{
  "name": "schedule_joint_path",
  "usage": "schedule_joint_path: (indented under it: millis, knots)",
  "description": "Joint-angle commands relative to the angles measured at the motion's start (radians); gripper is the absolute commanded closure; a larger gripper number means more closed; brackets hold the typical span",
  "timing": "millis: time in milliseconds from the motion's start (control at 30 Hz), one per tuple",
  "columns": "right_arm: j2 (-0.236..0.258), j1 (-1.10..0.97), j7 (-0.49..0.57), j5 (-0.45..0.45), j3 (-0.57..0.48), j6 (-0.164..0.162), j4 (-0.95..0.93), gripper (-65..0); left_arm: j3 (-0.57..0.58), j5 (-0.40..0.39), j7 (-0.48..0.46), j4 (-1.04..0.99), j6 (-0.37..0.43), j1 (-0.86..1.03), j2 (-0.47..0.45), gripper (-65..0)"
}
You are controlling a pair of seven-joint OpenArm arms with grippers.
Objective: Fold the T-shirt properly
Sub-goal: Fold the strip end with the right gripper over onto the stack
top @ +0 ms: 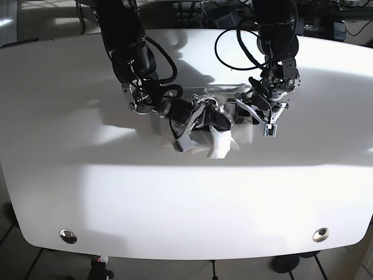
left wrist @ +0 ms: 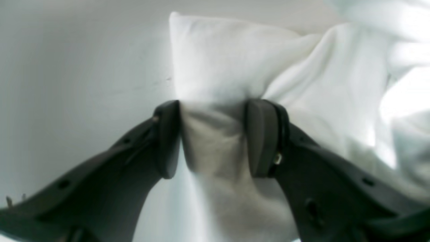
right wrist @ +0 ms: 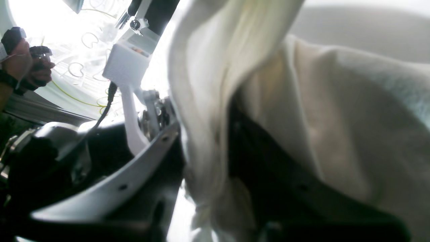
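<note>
White tabletop (top: pixel 87 192) carries a crumpled white cotton T-shirt (top: pixel 221 143) near its middle, between both arms. Left gripper (left wrist: pixel 213 137) is part open over the shirt; right gripper (right wrist: pixel 206 158) has bunched shirt fabric between its fingers.

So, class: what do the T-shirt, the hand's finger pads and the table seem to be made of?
T-shirt: soft white knit fabric, likely cotton; it bunches and creases matte between the right hand. Finger pads: dark, matte, probably rubber or moulded plastic, with rounded edges. Table: smooth white, slightly glossy, perhaps laminate; it shows soft sheen and shadows.
</note>
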Motion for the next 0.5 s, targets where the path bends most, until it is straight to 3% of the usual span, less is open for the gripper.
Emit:
schedule_joint_path:
  millis: [33,100,133,233,367,500]
  knots:
    - [-0.002,0.024,0.031,0.03,-0.006,-0.015,0.014,-19.8,-0.039,-0.066,0.014,0.063,0.004,0.003,0.003,-28.7]
    - [-0.002,0.025,0.031,0.03,-0.032,-0.05,0.021,-32.5,-0.107,-0.125,0.017,0.111,0.004,0.025,0.0,-28.6]
    - [-0.002,0.039,0.031,0.03,-0.064,-0.073,0.022,-42.5,-0.168,-0.136,0.015,0.147,0.004,0.046,-0.003,-28.6]
    - [-0.002,0.056,0.031,0.034,-0.146,-0.106,0.024,-55.2,-0.3,-0.137,0.02,0.223,0.004,0.075,0.0,-28.6]
    - [-0.002,0.056,0.031,0.035,-0.256,-0.107,0.099,-56.0,-0.497,-0.137,0.018,0.301,0.001,0.097,-0.02,-28.6]
    - [-0.004,0.053,0.031,0.035,-0.33,-0.107,0.171,-56.0,-0.609,-0.14,0.018,0.316,-0.001,0.097,-0.092,-28.6]
